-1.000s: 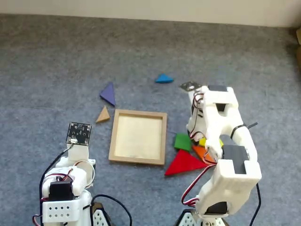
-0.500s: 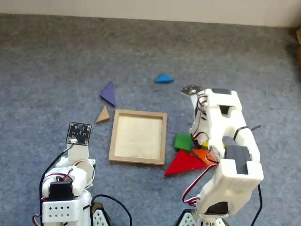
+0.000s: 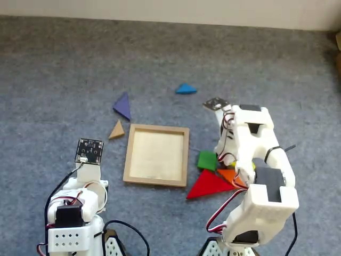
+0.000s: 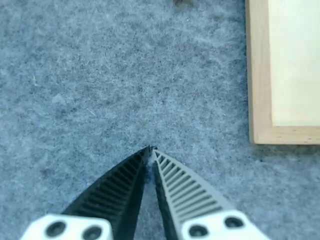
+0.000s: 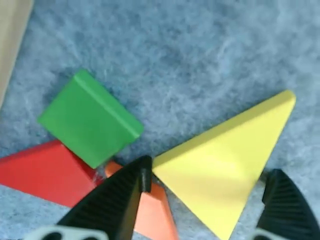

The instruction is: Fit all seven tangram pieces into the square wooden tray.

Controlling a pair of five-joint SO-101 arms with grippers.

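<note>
Now the right gripper (image 5: 207, 180) hangs wide open with the yellow triangle (image 5: 225, 165) squarely between its jaws, left gripper (image 4: 151, 150) closed, well away.

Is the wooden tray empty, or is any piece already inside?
Empty. The wooden tray has a bare floor; the green square lies outside it.

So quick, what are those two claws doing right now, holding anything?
Left gripper: closed, empty, over the carpet.
Right gripper: open, one finger on each side of the yellow triangle, not clamped on it.

Square piece (image 3: 206, 160) right of tray (image 3: 128, 154), seemingly apart.
</note>
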